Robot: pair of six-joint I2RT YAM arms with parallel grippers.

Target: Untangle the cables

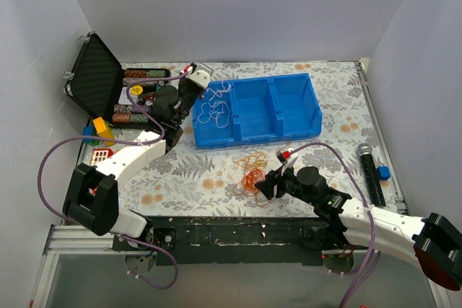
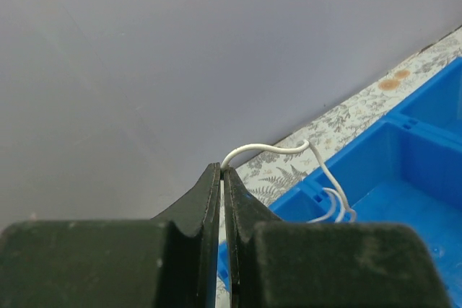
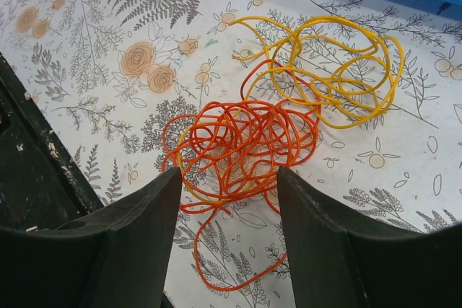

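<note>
**Tabletop** [image 1: 339,99]: floral, walled at the back and both sides. The freest stretch lies between the blue bin and the near edge, probably the best room for drawing a strand out.

**Blue bin** [image 1: 271,137]: three compartments. A dragged loop could snag on its rim.

**Left hand** [image 2: 221,171]: clenched on the white cable [image 2: 267,148]. The strand arcs from the fingers down into the bin's left compartment, where the rest lies in loose curls.

**Right hand** [image 3: 229,172]: released, jaws spread just above the orange cable [image 3: 245,135], a dense knot on the tabletop in front of the bin.

**Yellow cable** [image 3: 346,70]: looser loops, overlapping the orange knot on its far side.

All three look light, limp and springy. A pinch mid-knot would likely lift the whole heap. An outer loop or free end, such as the orange tail trailing toward the hand, seems the better hold.
</note>
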